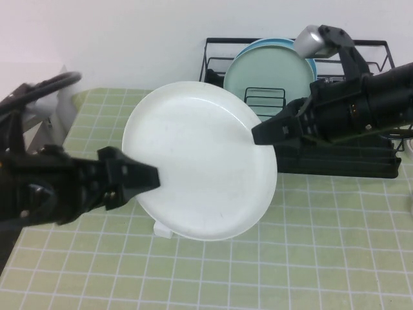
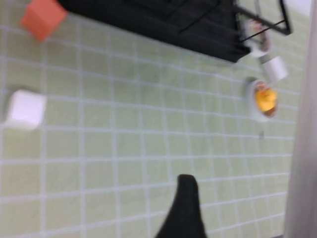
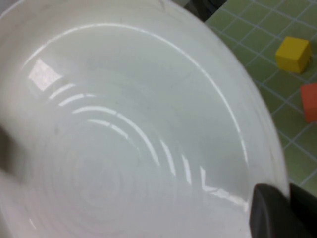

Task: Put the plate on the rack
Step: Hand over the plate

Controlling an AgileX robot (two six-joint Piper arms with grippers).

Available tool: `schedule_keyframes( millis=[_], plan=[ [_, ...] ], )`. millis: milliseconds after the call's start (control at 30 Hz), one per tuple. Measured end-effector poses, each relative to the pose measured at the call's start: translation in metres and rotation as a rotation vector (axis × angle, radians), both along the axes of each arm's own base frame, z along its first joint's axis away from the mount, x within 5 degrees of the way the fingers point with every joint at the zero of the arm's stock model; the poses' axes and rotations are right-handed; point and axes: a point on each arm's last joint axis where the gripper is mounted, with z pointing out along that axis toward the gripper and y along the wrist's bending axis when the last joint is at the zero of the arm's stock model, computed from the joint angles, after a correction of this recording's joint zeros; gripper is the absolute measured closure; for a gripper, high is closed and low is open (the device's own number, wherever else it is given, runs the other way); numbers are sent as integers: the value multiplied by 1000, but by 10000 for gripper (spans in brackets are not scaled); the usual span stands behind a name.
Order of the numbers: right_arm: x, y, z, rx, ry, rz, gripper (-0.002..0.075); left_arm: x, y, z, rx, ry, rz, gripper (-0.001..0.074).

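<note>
The large white plate (image 1: 200,168) hangs tilted in the air above the table, in front of the black wire rack (image 1: 361,165). My right gripper (image 1: 257,135) is shut on the plate's right rim. The right wrist view shows its fingers (image 3: 270,210) either side of the rim, with the plate (image 3: 124,134) filling that view. My left gripper (image 1: 151,177) is at the plate's left edge. In the left wrist view one black finger (image 2: 185,208) stands apart from the plate's edge (image 2: 303,148), so this gripper is open.
A mint-green plate (image 1: 271,77) and a blue plate behind it stand in the rack (image 2: 163,25). On the green checked cloth lie a white cube (image 2: 25,109), an orange cube (image 2: 43,17), a yellow cube (image 3: 293,53) and a small dish with something yellow (image 2: 262,99).
</note>
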Motion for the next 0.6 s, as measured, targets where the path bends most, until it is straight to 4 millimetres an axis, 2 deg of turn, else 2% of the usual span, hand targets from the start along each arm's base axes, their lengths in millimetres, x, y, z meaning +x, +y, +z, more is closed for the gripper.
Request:
schedule_keyframes(
  millis=[100, 167, 333, 533, 600],
  plan=[
    [-3, 0, 1, 3, 8, 18, 714, 7, -6, 1, -51, -39, -28, 238],
    [-3, 0, 1, -1, 12, 27, 713, 9, -8, 4, -72, -88, -43, 317],
    [-4, 1, 1, 10, 16, 28, 714, 12, -8, 9, -72, -181, -52, 616],
    [-3, 3, 6, 23, -85, 77, 711, 16, -7, 10, 18, -313, -97, 631],
    [-3, 3, 7, 38, -103, 82, 689, 17, -7, 12, 61, -386, -124, 633]
  ],
)
